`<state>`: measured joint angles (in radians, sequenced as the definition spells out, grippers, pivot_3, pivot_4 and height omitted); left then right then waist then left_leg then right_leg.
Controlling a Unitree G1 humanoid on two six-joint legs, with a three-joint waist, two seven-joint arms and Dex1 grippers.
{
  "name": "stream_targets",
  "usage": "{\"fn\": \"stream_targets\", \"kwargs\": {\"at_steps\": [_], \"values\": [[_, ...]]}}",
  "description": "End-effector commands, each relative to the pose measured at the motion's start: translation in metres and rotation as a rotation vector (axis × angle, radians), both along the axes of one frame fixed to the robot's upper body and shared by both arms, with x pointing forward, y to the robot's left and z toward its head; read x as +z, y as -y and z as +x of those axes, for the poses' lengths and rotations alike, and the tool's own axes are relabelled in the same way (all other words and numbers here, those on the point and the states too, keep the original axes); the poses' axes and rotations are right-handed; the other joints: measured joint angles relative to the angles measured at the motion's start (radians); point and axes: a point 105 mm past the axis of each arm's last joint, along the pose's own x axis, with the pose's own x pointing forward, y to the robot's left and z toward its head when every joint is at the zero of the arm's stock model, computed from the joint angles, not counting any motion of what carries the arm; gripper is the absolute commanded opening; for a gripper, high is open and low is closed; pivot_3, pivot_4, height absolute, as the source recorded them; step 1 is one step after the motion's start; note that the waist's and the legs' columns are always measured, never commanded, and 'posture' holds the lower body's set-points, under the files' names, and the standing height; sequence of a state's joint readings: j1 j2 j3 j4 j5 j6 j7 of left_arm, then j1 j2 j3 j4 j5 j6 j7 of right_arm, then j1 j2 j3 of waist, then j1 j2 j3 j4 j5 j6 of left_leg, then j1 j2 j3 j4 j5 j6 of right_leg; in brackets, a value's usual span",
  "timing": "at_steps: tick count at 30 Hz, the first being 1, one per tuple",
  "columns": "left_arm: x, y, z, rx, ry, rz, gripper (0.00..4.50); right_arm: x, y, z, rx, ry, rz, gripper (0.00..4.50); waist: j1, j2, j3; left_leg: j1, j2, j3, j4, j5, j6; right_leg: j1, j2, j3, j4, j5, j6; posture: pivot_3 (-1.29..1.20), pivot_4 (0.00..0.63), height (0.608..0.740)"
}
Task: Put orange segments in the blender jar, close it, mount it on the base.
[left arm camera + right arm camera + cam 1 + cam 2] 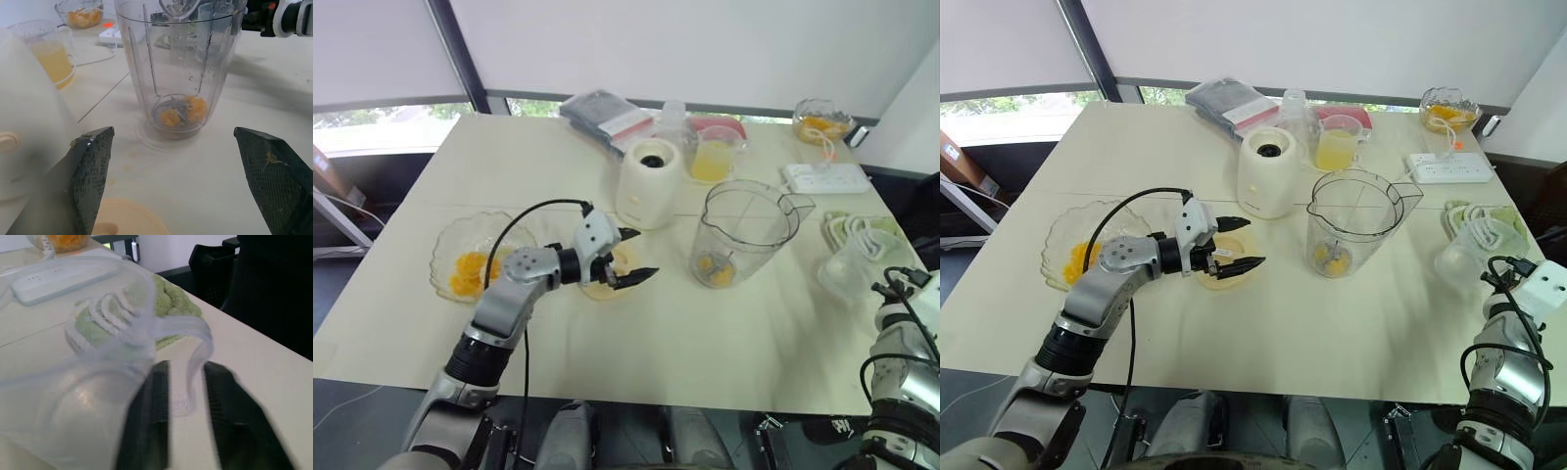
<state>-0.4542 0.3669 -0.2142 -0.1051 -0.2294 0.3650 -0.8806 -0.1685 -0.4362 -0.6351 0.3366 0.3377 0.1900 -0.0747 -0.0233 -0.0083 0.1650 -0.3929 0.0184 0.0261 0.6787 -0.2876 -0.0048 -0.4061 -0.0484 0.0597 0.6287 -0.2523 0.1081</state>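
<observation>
The blender jar (744, 230) stands upright and uncovered on the bench (636, 343), just to the 3 o'clock side of the bench's middle. A few orange segments (183, 112) lie at its bottom around the blade. The white base (649, 181) stands apart from the jar, at about 10 o'clock from it, with nothing mounted on it.

The left hand (644, 253) hovers with its two fingers spread wide and nothing between them, pointing toward the jar from the jar's 9 o'clock side. It hangs over a small peach-coloured disc (1224, 282) lying flat on the bench. Farther out at 9 o'clock from the hand sits a glass dish (499, 230) holding more orange pieces (470, 272).

At the jar's 3 o'clock to 4 o'clock side, near the bench edge, the right hand (186, 369) is slightly open around the loop tab of a clear lid (73, 401), with a finger on each side of the tab. A green cloth (171, 298) lies just beyond the lid, at about 12 o'clock from it.

Along the far edge, a measuring cup (715, 157) of yellow juice stands at 12 o'clock from the jar. A white power strip (824, 176) lies at 1 o'clock, and a glass bowl (822, 119) of orange pieces sits beyond that. A dark packet (605, 117) lies at 11 o'clock from the base.
</observation>
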Motion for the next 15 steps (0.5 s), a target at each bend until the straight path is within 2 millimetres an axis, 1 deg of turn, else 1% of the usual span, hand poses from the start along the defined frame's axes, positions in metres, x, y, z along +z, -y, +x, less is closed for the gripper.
{"fn": "stream_targets", "kwargs": {"at_steps": [1,5,15], "values": [[0.01,0.003,-0.002,-0.019,0.049,-0.008,4.1,0.017,-0.004,0.003,0.014,0.038,-0.045,2.5,-0.002,0.0,0.0,0.0,0.0,0.0,0.0,0.0,0.0,0.0,0.0,0.0,0.0,0.0,0.0,0.0,0.15,0.74],[0.009,0.003,-0.003,-0.02,0.049,-0.006,4.1,0.018,-0.006,0.002,0.016,0.035,-0.051,2.5,-0.008,0.0,0.0,0.0,0.001,0.0,-0.001,0.0,0.0,0.0,0.0,0.0,0.0,0.0,0.0,0.0,0.15,0.74],[0.009,0.003,-0.004,-0.027,0.053,0.002,4.1,0.022,0.008,0.001,-0.026,0.031,-0.081,2.5,-0.022,0.0,0.002,0.0,0.001,0.001,-0.002,0.0,0.0,-0.001,0.0,0.001,0.0,0.0,0.0,0.0,0.15,0.74]]}}
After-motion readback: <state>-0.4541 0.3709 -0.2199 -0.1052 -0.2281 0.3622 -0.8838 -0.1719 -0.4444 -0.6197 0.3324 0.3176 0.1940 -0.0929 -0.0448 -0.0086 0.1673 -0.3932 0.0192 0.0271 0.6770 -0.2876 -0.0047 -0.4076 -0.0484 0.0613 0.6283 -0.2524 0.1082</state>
